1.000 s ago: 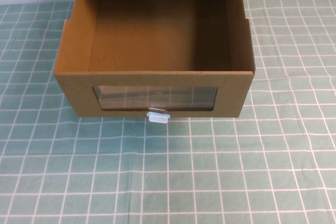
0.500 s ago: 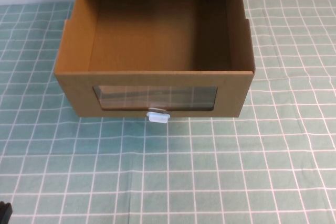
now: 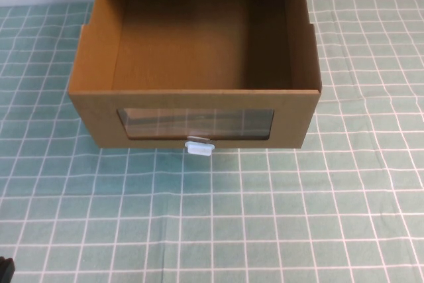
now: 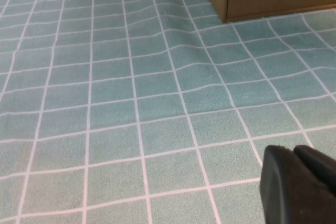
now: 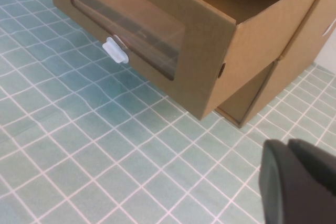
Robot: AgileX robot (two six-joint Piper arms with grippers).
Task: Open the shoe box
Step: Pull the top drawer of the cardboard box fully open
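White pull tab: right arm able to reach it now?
Likely yes. Right gripper, shut, hovers off the box's right front corner, only bare cloth between it and the white pull tab. Left gripper sits near-left, away.

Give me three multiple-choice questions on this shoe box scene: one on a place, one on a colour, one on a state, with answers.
1. Where is the white tab?
A) on the drawer front, under the window
B) inside the drawer
C) on the drawer's side wall

2. What colour is the cloth?
A) red
B) green with white lines
C) plain black

3. How is the drawer?
A) pushed fully in
B) pulled out, empty
C) pulled out, holding shoes

Answers:
1 A: the tab sits just below the window.
2 B: a green grid covers the table.
3 B: the drawer stands out of its sleeve with a bare floor.

The left gripper is shut over the cloth off the box's front left. The right gripper is shut off its front right corner. Neither touches the box.
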